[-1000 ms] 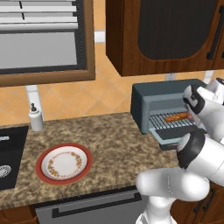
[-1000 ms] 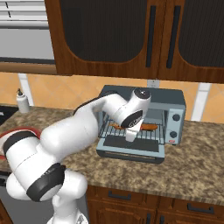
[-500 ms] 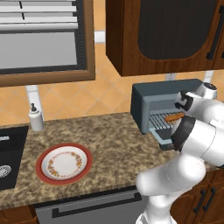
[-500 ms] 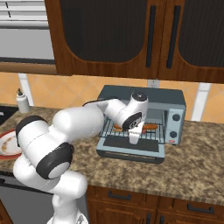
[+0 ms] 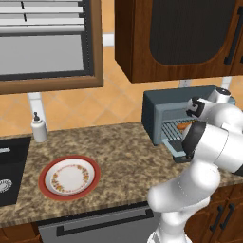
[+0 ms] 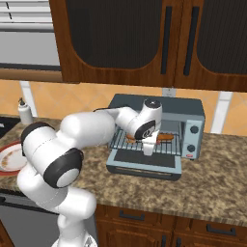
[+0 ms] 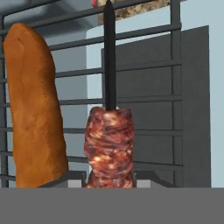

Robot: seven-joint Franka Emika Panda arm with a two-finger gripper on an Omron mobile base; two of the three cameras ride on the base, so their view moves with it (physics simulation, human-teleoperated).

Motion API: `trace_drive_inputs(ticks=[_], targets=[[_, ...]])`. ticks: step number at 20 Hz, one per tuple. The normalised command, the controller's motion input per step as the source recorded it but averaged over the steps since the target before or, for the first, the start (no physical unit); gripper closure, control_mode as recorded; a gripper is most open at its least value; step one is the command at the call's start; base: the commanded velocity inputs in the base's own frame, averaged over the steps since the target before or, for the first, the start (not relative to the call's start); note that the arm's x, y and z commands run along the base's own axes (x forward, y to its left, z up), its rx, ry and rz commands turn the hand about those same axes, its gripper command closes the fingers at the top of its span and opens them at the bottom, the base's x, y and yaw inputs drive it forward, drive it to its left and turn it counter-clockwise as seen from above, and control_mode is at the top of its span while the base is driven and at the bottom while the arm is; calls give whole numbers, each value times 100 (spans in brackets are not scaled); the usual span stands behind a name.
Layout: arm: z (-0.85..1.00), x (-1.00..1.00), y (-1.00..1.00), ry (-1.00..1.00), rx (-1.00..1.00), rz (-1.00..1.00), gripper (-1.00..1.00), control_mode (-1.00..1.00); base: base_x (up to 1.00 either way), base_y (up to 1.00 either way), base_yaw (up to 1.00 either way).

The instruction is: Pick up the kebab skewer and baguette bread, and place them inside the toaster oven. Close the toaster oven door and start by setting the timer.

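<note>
A white robot arm reaches into a boxy blue-grey toaster oven (image 6: 193, 113) on a speckled granite counter (image 6: 212, 185), its two-finger gripper (image 6: 147, 147) clamped on the meat end of a kebab skewer (image 7: 109, 148), a thin dark stick threaded with reddish-brown chunks. In the hand view the chunks sit squarely between the finger tips and the bare stick runs straight ahead of the gripper, over the bars of the oven's wire rack (image 7: 148, 78); whether the skewer already rests on the bars or hangs just above them cannot be told.

Just beside the gripper, to one side of the skewer and lying roughly parallel to it, is the finger-shaped orange-brown baguette bread (image 7: 35, 109), already on the rack. Holding the skewer by its thick end, point forward, appears meant to let it slide in alongside the loaf without knocking it.

Below the gripper the toaster oven door (image 6: 144, 161), a blue-grey drop-down panel, lies open and flat toward the robot, leaving the mouth clear for the hand. The knobs (image 6: 194, 129) sit on the oven's right face, off to the side of the gripper and untouched. By the look of it, release of the skewer, closing of the door and setting of the timer remain.

Well to the left of the arm on the counter lies a red-rimmed plate (image 5: 70, 176).
</note>
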Motion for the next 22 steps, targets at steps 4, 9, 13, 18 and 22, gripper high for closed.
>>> trace_drive_inputs(ticks=[4,9,13,18,22], targets=[[0,13,0,1,0,0,100,-100,0,0,0],[0,1,0,0,0,0,-100,-100,0,0,0],[0,0,0,0,0,0,-100,-100,0,0,0],[2,-2,-1,0,0,0,-100,-100,0,0,0],[32,-11,-3,-2,0,0,-100,-100,0,0,0]])
